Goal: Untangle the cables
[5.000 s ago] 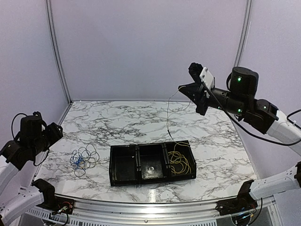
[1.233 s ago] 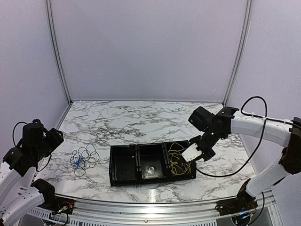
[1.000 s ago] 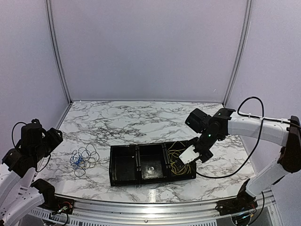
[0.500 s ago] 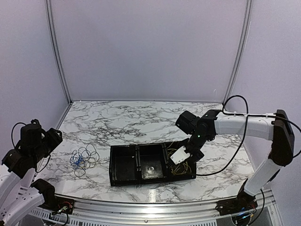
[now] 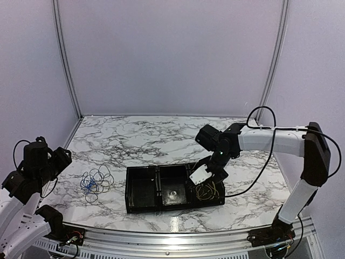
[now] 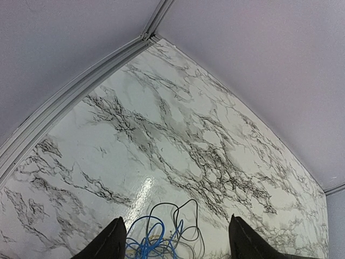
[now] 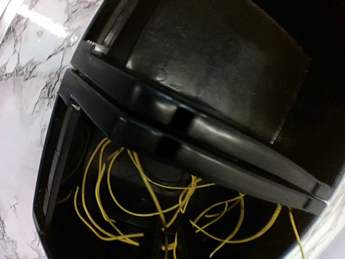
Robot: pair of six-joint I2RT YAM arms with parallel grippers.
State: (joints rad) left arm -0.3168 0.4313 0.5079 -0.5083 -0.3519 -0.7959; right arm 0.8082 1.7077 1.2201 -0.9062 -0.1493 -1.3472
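1. At least three cables show. The yellow cable [image 7: 135, 205] lies in loose loops in the 3 o'clock compartment of the black tray [image 5: 156, 206]. The blue and black cables sit coiled on the marble counter [image 5: 151, 140], at 9 o'clock of the tray and well apart from it.
2. Yellow strands run along the compartment floor, just beside the tray's divider [image 7: 188, 135].
3. Right claw [image 5: 208, 179] hangs low over that 3 o'clock compartment, angled down toward the yellow loops. Neither view shows its fingers clearly, but it stands only slightly open.
4. Left claw [image 6: 176, 218] is spread wide and holds nothing. It is raised off the counter at 9 o'clock of the blue cable, and the coil shows between its two fingers [image 6: 110, 243] in the wrist view.
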